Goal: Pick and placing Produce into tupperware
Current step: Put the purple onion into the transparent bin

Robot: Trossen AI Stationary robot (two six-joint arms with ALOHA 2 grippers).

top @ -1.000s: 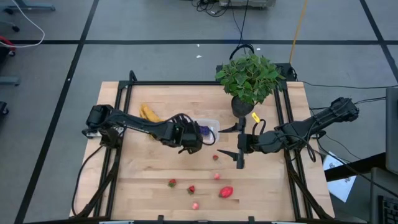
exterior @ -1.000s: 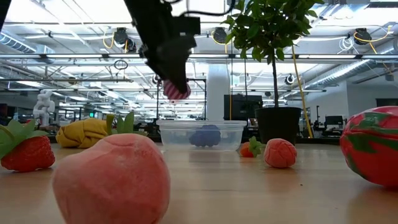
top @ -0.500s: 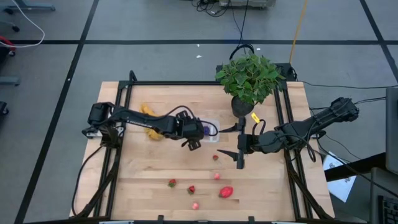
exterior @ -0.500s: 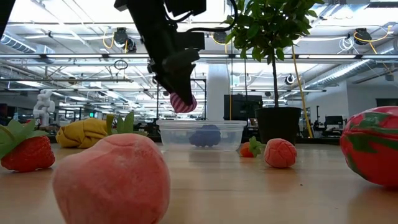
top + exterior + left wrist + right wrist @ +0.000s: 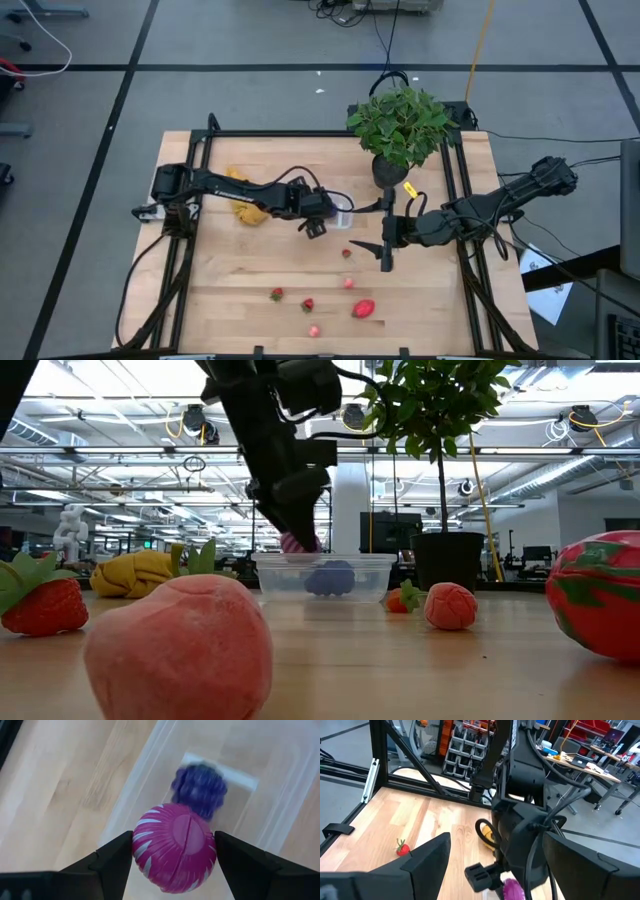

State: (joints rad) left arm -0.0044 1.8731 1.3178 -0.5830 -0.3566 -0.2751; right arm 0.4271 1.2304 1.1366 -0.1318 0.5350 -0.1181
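My left gripper (image 5: pixel 316 224) is shut on a round magenta toy with pale stripes (image 5: pixel 174 847), one piece of the produce. It hangs over the near left part of the clear tupperware (image 5: pixel 340 206), just above the rim (image 5: pixel 325 558) in the low view. A purple knobbly fruit (image 5: pixel 199 786) lies inside the box. More produce rests on the table nearer: strawberries (image 5: pixel 277 294) (image 5: pixel 308 304) (image 5: pixel 347 253), pink pieces (image 5: pixel 349 283) (image 5: pixel 314 329) and a bigger red one (image 5: pixel 364 308). My right gripper (image 5: pixel 374 229) waits open to the right of the box. My left gripper pinches the magenta toy between its two fingers (image 5: pixel 116 862), one on each opposite side (image 5: pixel 137 845). The fingers come from above, slanting down toward the box. The toy is lifted clear, its underside (image 5: pixel 297 546) about level with the tupperware's rim.
A yellow banana bunch (image 5: pixel 243 192) lies left of the box, partly under my left arm. A potted green plant (image 5: pixel 400 125) stands at the far edge, right of the box. Black frame rails (image 5: pixel 200 180) run along the table's sides. Bare wood (image 5: pixel 240 270) lies in front of the box.
My left gripper has carried the magenta toy toward the table's right and down, from beside the tupperware's left end to just over its rim. It has stayed shut on the toy. The right arm has kept still.
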